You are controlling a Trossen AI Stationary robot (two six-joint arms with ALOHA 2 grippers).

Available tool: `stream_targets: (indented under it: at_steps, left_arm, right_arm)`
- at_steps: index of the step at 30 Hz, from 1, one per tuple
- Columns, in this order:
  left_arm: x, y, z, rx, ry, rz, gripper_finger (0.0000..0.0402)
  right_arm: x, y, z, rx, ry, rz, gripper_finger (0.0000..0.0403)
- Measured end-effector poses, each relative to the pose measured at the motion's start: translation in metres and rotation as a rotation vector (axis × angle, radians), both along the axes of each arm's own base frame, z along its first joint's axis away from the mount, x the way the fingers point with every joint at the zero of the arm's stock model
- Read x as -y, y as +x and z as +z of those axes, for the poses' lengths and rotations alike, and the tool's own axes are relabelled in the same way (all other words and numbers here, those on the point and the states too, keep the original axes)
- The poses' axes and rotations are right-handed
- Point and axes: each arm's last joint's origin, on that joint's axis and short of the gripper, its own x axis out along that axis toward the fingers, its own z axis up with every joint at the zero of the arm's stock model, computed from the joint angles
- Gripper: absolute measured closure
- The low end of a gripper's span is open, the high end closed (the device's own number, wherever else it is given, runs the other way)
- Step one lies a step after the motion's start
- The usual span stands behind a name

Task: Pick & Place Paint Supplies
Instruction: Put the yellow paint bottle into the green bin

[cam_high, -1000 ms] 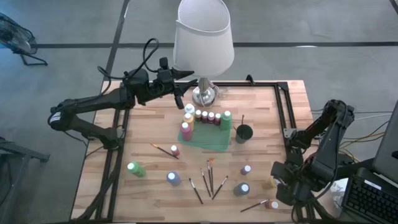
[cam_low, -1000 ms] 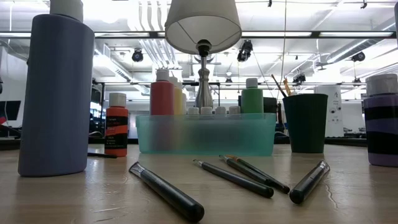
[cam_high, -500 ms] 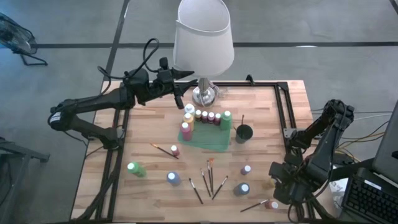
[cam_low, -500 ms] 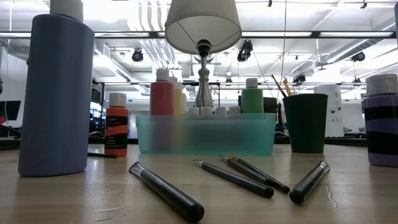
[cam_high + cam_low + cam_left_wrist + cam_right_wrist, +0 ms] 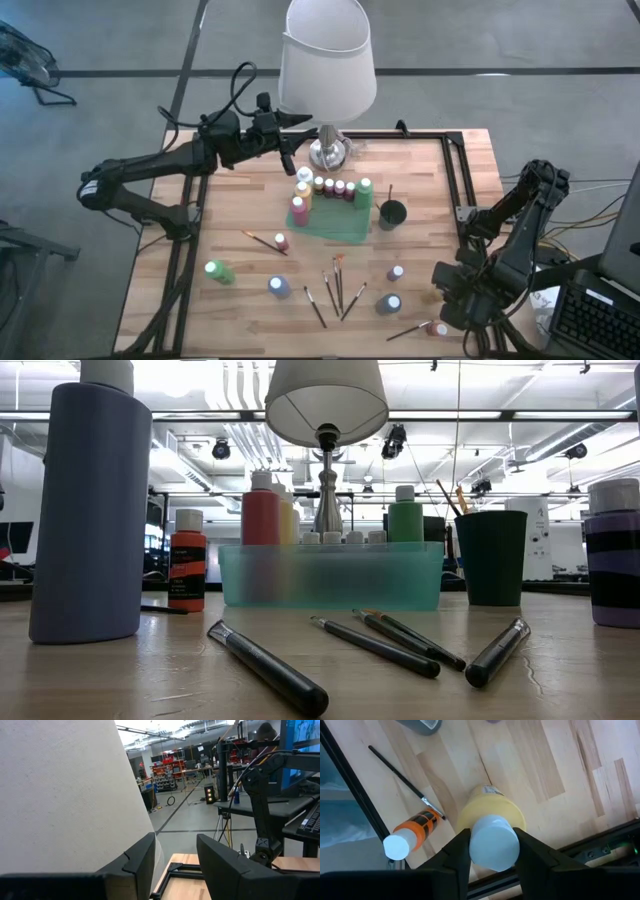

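The right gripper (image 5: 489,851) hangs over the near right corner of the table (image 5: 440,190), straddling the white cap of a yellow paint bottle (image 5: 490,820). Its jaws stand apart on either side of the cap; from the wrist view they look very close to it, though I cannot tell whether they touch. Just beside the bottle stands an orange bottle (image 5: 412,836), with a thin paintbrush (image 5: 402,777) resting against it.

The left gripper (image 5: 172,857) waits at the far left of the table, next to the lamp (image 5: 325,60), jaws apart and empty.

The green tray (image 5: 335,222) in the middle already holds a row of bottles, and the dark cup (image 5: 392,214) beside it holds a brush. More bottles and a cluster of brushes (image 5: 335,288) are scattered across the near half.

The yellow bottle is likely light, rigid plastic with a smooth, somewhat slippery skin. The cap is narrow and could twist or slip in a pinch, so a hold lower down, on the shoulder or body, seems safer. Being tall and thin, it may tip if nudged sideways, and the orange bottle alongside could tip over.
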Motion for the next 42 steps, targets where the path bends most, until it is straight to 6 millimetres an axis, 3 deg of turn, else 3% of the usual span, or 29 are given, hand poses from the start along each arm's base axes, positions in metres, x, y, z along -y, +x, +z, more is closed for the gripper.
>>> stream_targets:
  at_steps: [11,17,30,37,42]
  left_arm:
    - [0.0,0.0,-0.001,-0.01,-0.003,0.0,0.025]
    - [0.0,0.0,-0.001,-0.013,-0.004,0.0,0.025]
    - [0.0,0.0,-0.001,-0.003,-0.028,-0.004,0.025]
    - [0.0,0.0,-0.001,-0.001,-0.028,-0.004,0.025]
    - [0.0,0.0,-0.001,-0.001,-0.028,-0.004,0.025]
  right_arm:
    - [0.001,0.0,0.001,0.001,0.005,-0.026,0.0291]
    - [0.013,-0.007,0.011,0.001,0.018,-0.105,0.0291]
    - [0.069,-0.027,0.043,0.055,-0.071,-0.166,0.0291]
    - [0.099,-0.02,0.065,0.209,-0.117,-0.14,0.0291]
    - [0.112,-0.01,0.093,0.304,-0.124,-0.106,0.0291]
